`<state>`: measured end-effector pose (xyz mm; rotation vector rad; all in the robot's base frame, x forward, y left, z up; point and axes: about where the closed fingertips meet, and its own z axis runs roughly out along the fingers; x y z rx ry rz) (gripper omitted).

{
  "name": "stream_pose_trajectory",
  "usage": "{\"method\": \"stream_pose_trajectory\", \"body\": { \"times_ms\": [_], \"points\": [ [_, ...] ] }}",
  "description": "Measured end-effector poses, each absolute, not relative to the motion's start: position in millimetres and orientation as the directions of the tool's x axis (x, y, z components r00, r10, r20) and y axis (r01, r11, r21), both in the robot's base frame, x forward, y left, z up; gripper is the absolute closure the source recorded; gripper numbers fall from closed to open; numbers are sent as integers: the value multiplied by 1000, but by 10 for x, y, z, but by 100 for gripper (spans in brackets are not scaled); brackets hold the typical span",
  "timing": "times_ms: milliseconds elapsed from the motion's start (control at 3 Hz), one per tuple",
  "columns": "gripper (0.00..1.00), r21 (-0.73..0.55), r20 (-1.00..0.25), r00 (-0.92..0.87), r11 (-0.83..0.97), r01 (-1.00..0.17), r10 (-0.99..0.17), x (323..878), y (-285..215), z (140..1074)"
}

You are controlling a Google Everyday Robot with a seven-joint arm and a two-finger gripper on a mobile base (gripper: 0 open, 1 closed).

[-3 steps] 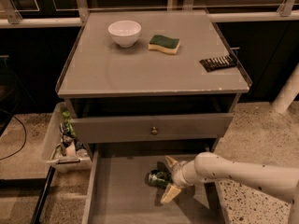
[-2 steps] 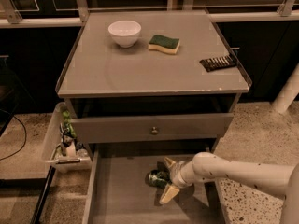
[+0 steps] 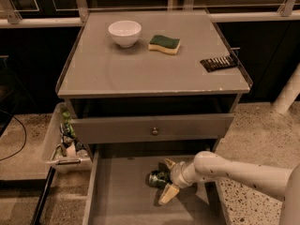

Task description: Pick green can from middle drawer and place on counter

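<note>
The tool [image 3: 164, 182] sits low in the open drawer [image 3: 122, 191], fingers spread wide, one on the far side of the can [image 3: 156, 178] and one on the near side. Over the last second it has barely budged: same spot, same spread, jaws not closed; whether a finger already touches the can I cannot tell. The can seems to lie on its side on the drawer floor, right of middle, between those fingers; it has not rolled or shifted either. Behind the tool the pale arm [image 3: 234, 170] runs off to the right edge, holding much the same line as before.

So the news is a pause, not a move; I read it as the reach being over and the squeeze being due next, with the lift and the carry all still ahead. Just above, the closed drawer front [image 3: 152, 125] with its small knob overhangs the back of the open drawer, so the way out looks to be forward first, then up. Higher still, the tabletop [image 3: 140, 74] shows bare room along its front; the bowl [image 3: 124, 33] and the sponge [image 3: 164, 44] sit toward the back, and a dark flat thing [image 3: 219, 63] lies near the right rim.
</note>
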<state>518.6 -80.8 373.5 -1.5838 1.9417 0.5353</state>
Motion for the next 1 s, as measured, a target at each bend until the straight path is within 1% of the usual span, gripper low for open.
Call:
{"method": "stream_pose_trajectory", "body": {
  "times_ms": [333, 1000],
  "points": [
    [25, -48, -652, -135, 218, -975, -746, 5186, -807, 3734],
    [70, -47, -652, -135, 218, -975, -746, 5186, -807, 3734]
  ]
}}
